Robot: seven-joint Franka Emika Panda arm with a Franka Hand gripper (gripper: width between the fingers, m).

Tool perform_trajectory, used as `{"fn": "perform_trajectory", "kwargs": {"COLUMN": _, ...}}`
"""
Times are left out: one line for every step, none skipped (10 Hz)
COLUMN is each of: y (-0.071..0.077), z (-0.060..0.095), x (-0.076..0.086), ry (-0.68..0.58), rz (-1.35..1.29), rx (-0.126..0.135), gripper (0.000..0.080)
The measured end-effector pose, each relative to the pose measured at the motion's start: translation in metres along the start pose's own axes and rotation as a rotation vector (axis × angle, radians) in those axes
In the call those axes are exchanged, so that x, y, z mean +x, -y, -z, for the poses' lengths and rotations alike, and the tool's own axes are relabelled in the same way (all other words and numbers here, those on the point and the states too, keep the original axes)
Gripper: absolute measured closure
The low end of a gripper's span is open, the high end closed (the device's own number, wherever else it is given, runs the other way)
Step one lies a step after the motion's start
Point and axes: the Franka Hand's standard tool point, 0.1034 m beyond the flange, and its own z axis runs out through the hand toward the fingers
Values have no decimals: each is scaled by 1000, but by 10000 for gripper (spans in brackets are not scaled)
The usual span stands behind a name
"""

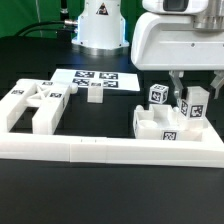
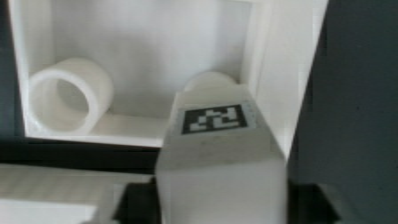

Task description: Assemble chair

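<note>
The claw [image 1: 188, 95] hangs at the exterior view's right, its fingers down beside the top of an upright tagged bar [image 1: 197, 108] that stands against a low boxy part [image 1: 160, 126]. Whether it pinches the bar or only flanks it, I cannot tell. Other chair parts [image 1: 35, 105] lie well apart at the left

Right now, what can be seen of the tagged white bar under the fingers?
The white bar stands upright at the exterior view's right, behind the long rail and close to a walled white slab; contact is unclear. It looks like matte plastic, with a black-and-white square tag facing the camera. The fingers hang beside its top; a grip cannot be confirmed.
</note>
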Motion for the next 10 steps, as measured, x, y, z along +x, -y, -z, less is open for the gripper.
{"fn": "perform_trajectory", "kwargs": {"y": 0, "z": 0, "x": 0, "ry": 0, "rz": 0, "rx": 0, "gripper": 515}}
{"fn": "perform_trajectory", "kwargs": {"y": 0, "z": 0, "x": 0, "ry": 0, "rz": -81, "rx": 1, "gripper": 515}}
{"fn": "perform_trajectory", "kwargs": {"y": -1, "z": 0, "x": 0, "ry": 1, "rz": -176, "rx": 2, "gripper": 515}}
{"fn": "perform_trajectory", "kwargs": {"y": -1, "z": 0, "x": 0, "ry": 3, "rz": -291, "rx": 4, "gripper": 515}}
{"fn": "perform_trajectory", "kwargs": {"y": -1, "z": 0, "x": -1, "ry": 2, "rz": -399, "rx": 3, "gripper": 515}}
{"fn": "perform_trajectory", "kwargs": {"y": -2, "z": 0, "x": -1, "ry": 2, "rz": -474, "rx": 3, "gripper": 515}}
{"fn": "perform_trajectory", "kwargs": {"y": -2, "z": 0, "x": 0, "ry": -4, "rz": -529, "rx": 4, "gripper": 515}}
{"fn": "perform_trajectory", "kwargs": {"y": -2, "z": 0, "x": 0, "ry": -3, "rz": -656, "rx": 7, "gripper": 515}}
{"fn": "perform_trajectory", "kwargs": {"y": -1, "z": 0, "x": -1, "ry": -4, "rz": -766, "rx": 5, "gripper": 514}}
{"fn": "perform_trajectory", "kwargs": {"y": -1, "z": 1, "x": -1, "ry": -6, "rz": -857, "rx": 0, "gripper": 514}}
